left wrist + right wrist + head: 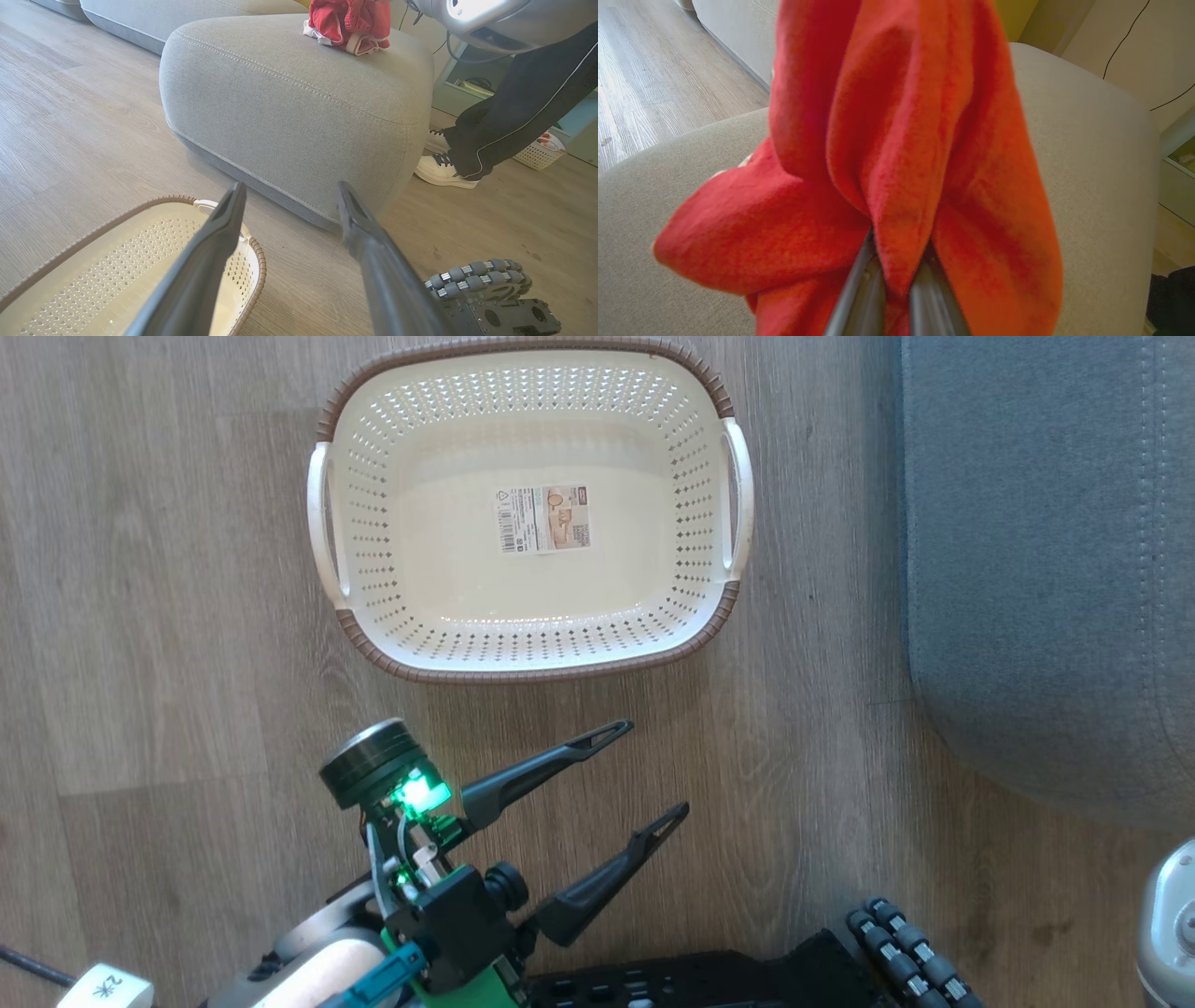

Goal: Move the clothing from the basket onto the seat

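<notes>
- My left gripper [658, 765] is nearest, held over the wooden floor [140, 616] just short of the basket's near rim. Its two dark fingers are spread well apart with nothing between them.
- To the right of that, down by my base, sits a roller wheel [906, 952] on the black chassis.
- The basket [523, 667] stands on the floor just beyond my left fingertips. Its cream bottom shows, with the label sticker [544, 520] lying flat in the middle, and a white handle at either side.
- The seat [289, 107] is to the right of the basket, apart from it, with a strip of floor between them. Its rounded edge and line of double stitching face my left wrist camera.
- The clothing [350, 21] is on top of the seat, towards its far side: a bunched red heap with a bit of white trim showing, its lower folds touching the cushion.
- My right gripper [896, 254] is above the seat, its fingers pressed close together and clamped on a thick fold of that red fabric, which drapes around them.
- Beyond the seat's right end a person's dark trouser leg [514, 107] and white shoe [441, 170] stand on the floor, with a small white basket [537, 156] farther back.
</notes>
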You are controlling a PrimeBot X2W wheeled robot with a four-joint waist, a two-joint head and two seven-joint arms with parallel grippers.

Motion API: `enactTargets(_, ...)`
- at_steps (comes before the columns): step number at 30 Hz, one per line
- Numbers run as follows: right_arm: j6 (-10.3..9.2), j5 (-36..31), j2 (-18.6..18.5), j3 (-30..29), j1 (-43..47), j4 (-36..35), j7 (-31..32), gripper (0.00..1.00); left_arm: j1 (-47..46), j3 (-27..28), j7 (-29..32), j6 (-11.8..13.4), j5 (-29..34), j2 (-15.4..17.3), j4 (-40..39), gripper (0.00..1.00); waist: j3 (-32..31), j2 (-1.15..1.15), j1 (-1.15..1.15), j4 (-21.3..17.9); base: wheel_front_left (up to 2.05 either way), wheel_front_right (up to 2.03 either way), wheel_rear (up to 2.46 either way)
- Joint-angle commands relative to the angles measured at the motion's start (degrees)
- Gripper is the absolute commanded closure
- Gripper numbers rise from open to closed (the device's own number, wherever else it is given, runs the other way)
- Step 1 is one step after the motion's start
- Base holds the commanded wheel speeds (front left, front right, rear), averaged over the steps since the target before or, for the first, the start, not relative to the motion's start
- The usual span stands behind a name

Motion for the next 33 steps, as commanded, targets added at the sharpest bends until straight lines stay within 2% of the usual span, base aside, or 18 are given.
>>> enactTargets(1,0.40,0.0,-0.5,0.3,0.3,-2.4,0.4,1.00,-0.2,1.3,-0.3,-0.1,-0.3,0.3,-2.0,0.00,0.0,0.00,-0.01,0.0,0.00,0.00,0.00)
enactTargets(2,0.40,-0.2,-0.2,0.0,0.3,-2.8,0.0,1.00,-0.2,1.3,-0.3,-0.1,-0.3,0.3,-2.0,0.00,0.0,0.00,-0.01,-0.1,0.00,0.00,0.00)
enactTargets(3,0.40,-0.3,-0.1,0.0,0.4,-3.2,-0.5,0.58,-0.2,1.2,-0.3,-0.1,-0.3,0.3,-1.9,0.00,-0.1,0.00,-0.01,-0.1,0.00,0.00,0.00)
enactTargets(4,0.40,-0.5,0.1,0.1,0.6,-3.4,-1.0,0.08,-0.3,1.2,-0.3,-0.1,-0.3,0.3,-1.9,0.00,-0.2,0.00,-0.01,-0.1,0.00,0.00,0.00)
enactTargets(5,0.40,-0.5,0.2,0.2,0.7,-3.6,-1.6,0.00,-0.3,1.2,-0.3,-0.1,-0.3,0.2,-1.8,0.00,-0.3,0.00,-0.01,-0.1,0.00,0.00,0.00)
enactTargets(15,0.40,0.3,-0.7,2.0,2.3,-3.9,-2.4,0.00,-0.5,0.1,-0.3,-0.1,-0.4,-1.1,-0.6,0.00,-4.0,0.00,-0.01,-0.3,0.00,0.00,0.00)
enactTargets(22,0.40,1.5,-2.9,3.5,4.8,-4.5,-2.0,0.00,-0.5,-0.9,-0.3,-0.1,-0.5,-3.4,1.1,0.00,-8.8,0.00,-0.01,0.1,0.00,0.00,0.00)
enactTargets(26,0.40,2.8,-4.9,4.9,6.4,-4.8,-1.7,0.00,-0.2,-1.2,-0.3,-0.1,-0.6,-5.2,2.3,0.00,-12.2,0.00,-0.01,0.3,0.00,0.00,0.00)
enactTargets(33,0.40,8.7,-11.2,10.1,8.8,-5.0,-2.8,0.00,0.8,-0.1,-0.3,0.0,-0.4,-9.1,5.1,0.00,-19.1,0.00,-0.01,1.0,0.00,0.00,0.00)
